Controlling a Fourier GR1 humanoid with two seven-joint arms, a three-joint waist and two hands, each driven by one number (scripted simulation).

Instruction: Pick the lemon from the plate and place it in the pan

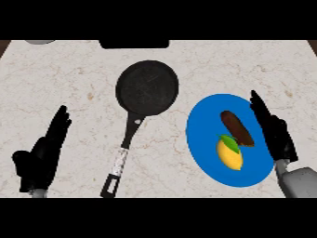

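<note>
While lemon [231, 155] lies lengthwise on plate [205, 121], leaf end toward pan [147, 87], both hands' fingers straight, empty

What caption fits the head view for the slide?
Lemon on blue plate beside a brown item; black pan empty; open right hand beside plate, left hand resting.

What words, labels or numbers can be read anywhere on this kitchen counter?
None can be read.
Pan: its handle carries a pale band with faint marks, too blurred to read.
Blue plate, lemon and the dark brown item beside it: no text.
Counter: only marbled veining.
</note>
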